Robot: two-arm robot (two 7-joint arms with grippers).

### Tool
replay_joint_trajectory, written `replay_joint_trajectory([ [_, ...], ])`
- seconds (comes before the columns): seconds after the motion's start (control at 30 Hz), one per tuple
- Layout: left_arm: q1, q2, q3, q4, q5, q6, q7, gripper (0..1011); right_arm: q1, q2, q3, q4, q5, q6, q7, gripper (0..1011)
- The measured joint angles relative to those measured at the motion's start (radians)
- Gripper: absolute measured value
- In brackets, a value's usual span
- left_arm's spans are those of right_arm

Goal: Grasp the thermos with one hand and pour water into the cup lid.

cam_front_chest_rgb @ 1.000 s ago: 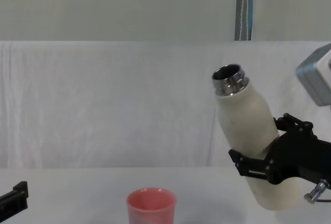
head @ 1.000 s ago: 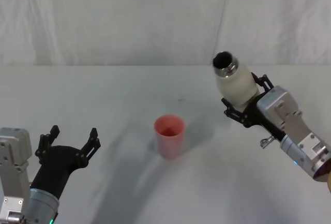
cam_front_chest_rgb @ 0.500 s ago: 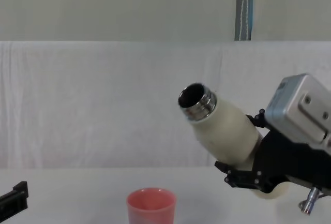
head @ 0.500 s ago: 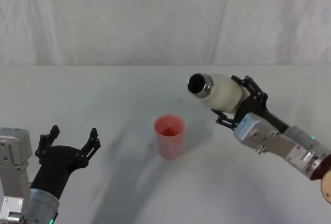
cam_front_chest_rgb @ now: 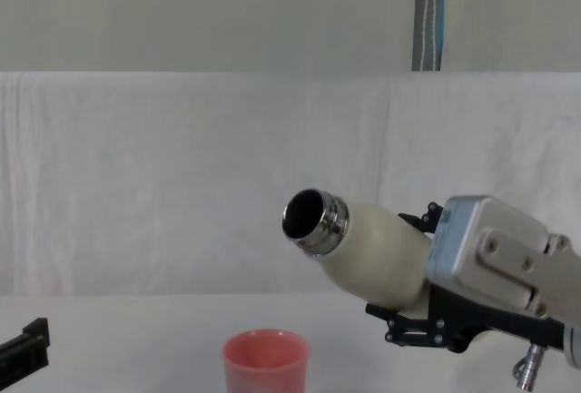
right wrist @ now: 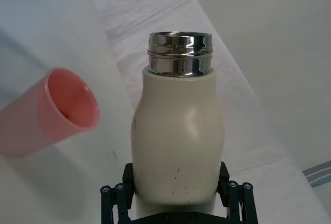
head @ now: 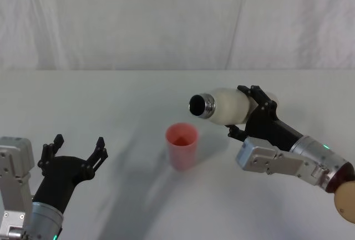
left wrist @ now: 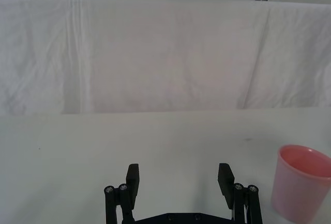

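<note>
Your right gripper (head: 244, 119) is clamped on the thermos (head: 224, 106), its black fingers (right wrist: 115, 194) pressed against either side of the cream body around the middle, as you can see in the right wrist view. You have the bottle tipped close to level in the air, off the table, with its open steel neck (cam_front_chest_rgb: 311, 221) pointing toward your left and slightly raised. In the chest view the mouth sits above the cup lid (cam_front_chest_rgb: 266, 361) and a little to its right; you can see open air between the neck and the pink rim, and nothing is visibly running from the opening. The inside of the neck reads as a dark hole, so you cannot tell what the thermos holds.

Your cup lid (head: 182, 145) stands upright on the white table (head: 138, 96), near the middle, between your two arms. Looking down into it from the head view, you see a pink interior with a darker shade at the bottom; whether that is liquid or shadow you cannot tell. The right wrist view shows the same pink cup (right wrist: 49, 111) beside the bottle, apart from it.

Your left gripper (head: 75, 152) rests low at the near left of the table, well apart from the cup, with its fingers spread and nothing between them.
</note>
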Motion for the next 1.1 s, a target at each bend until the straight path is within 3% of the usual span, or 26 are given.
replay_joint_trajectory([
  [1.1, 0.0, 0.0, 0.0, 0.0, 0.0, 0.0, 0.0, 1001, 0.129, -0.033, -0.084, 0.204, -0.128, 0.018, -0.087, 950],
])
